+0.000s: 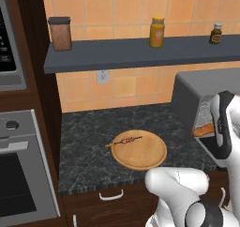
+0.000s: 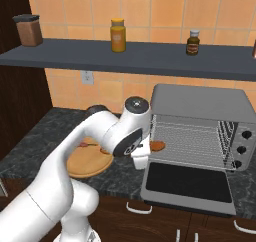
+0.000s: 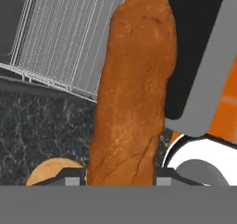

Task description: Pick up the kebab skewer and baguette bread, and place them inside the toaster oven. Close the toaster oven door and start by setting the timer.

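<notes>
Nearest, the fingers (image 3: 120, 180) grip the baguette (image 3: 132, 93) around its middle, its far end at the rack's front edge, above the lowered door (image 2: 186, 182) of the toaster oven (image 2: 200, 106). Farther left on the bench (image 1: 89, 146), the skewer (image 1: 124, 141) lies on a round wooden plate (image 1: 150, 158)

Kebab skewer (image 1: 126, 140) on plate (image 1: 150, 159), left of toaster oven (image 2: 200, 111)

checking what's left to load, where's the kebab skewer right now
The kebab skewer lies on the round wooden plate on the dark counter, left of the toaster oven in the left base view, apart from the gripper.
</notes>
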Controlling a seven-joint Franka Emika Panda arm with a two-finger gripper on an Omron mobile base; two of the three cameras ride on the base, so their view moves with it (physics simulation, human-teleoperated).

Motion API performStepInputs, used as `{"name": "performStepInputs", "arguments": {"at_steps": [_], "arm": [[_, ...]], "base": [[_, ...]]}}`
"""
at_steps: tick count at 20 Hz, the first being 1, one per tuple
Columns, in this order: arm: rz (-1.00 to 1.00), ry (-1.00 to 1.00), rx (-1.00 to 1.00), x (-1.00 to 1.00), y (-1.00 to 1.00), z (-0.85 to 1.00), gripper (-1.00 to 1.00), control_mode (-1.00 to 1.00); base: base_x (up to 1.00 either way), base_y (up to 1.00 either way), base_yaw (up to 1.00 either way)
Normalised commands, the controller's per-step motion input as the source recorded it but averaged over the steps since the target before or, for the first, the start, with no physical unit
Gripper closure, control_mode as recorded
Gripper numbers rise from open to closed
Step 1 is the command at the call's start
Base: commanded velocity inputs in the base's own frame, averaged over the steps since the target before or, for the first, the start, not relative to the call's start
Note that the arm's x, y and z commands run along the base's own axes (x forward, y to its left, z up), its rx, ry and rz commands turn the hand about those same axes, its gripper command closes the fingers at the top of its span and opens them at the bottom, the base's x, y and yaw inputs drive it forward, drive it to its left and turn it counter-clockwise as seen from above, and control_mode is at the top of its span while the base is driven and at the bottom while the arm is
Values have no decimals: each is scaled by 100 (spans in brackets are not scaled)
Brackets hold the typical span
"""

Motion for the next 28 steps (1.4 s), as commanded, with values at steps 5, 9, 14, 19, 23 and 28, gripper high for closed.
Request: {"name": "performStepInputs", "arguments": {"at_steps": [5, 9, 14, 19, 23, 28], "arm": [[-23, -12, 7, 0, -90, 31, 100, -100], [-27, -13, 1, 7, -51, 6, 100, -100], [-1, -12, 0, 36, -54, 0, 100, -100], [-1, -1, 0, 53, -48, 0, 100, -100], [-4, 0, 0, 51, -24, -14, 100, -100], [-5, 0, 0, 34, -34, -3, 100, -100]], "base": [[0, 0, 0], [0, 0, 0], [0, 0, 0], [0, 0, 0], [0, 0, 0], [0, 0, 0]]}}
